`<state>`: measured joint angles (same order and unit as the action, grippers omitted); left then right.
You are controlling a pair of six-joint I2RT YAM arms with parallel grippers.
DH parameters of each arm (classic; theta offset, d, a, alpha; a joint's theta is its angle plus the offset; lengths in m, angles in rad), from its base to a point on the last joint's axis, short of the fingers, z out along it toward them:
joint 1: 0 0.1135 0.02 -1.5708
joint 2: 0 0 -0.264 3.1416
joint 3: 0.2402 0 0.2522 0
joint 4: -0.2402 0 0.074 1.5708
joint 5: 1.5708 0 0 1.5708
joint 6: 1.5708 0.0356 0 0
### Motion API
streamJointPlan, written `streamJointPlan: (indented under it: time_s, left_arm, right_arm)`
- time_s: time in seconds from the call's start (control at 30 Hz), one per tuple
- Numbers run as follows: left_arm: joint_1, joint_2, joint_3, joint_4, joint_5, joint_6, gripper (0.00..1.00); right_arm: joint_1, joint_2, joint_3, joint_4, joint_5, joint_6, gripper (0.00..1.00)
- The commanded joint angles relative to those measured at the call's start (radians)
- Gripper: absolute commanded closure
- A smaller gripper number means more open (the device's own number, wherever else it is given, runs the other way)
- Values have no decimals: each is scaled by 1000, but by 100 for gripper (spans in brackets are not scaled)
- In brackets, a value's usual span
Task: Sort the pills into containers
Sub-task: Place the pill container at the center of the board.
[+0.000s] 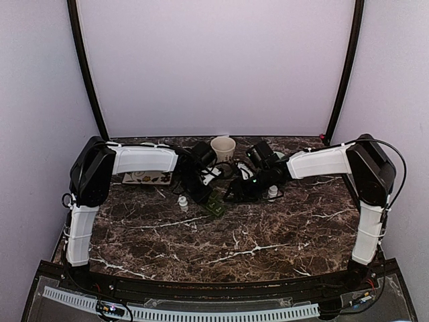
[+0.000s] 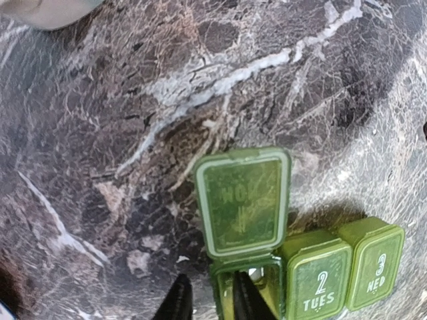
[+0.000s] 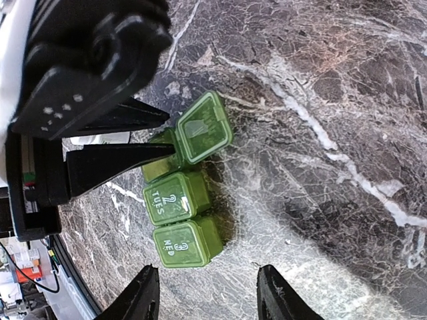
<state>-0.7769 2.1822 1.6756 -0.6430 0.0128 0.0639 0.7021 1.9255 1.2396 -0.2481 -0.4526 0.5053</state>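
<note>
Pill organizer (image 3: 179,203) sits below your spread right gripper (image 3: 208,300); your left gripper (image 2: 209,297), fingers narrowly parted, crowds its uncovered compartment (image 2: 259,275), lid (image 2: 243,200) raised ahead.

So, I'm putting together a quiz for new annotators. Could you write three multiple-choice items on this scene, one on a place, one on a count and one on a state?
1. Where is the cream paper cup?
A. at the back of the brown marble table, between the arms
B. at the near edge
C. on the organiser

2. How many compartments has the green plastic pill organiser?
A. two
B. three
C. seven

3. How do its lids stand?
A. all shut
B. only the first lid open
C. all open

Key:
1 A, the top view shows it at the far side, between the two forearms.
2 B, the right wrist view shows three in a row.
3 B, the left wrist view shows the first one raised, while the TUES lid and the WED lid lie shut.
</note>
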Motion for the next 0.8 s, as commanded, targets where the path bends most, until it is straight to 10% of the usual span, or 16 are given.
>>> streamJointPlan:
  time_s: [0.0,0.77]
  left_arm:
    - [-2,1,36,-41,-23,-24,74]
    - [-4,-297,-59,-8,-171,-182,43]
  right_arm:
    - [-2,-36,-1,-1,8,-18,51]
    - [55,-104,104,-154,247,-131,50]
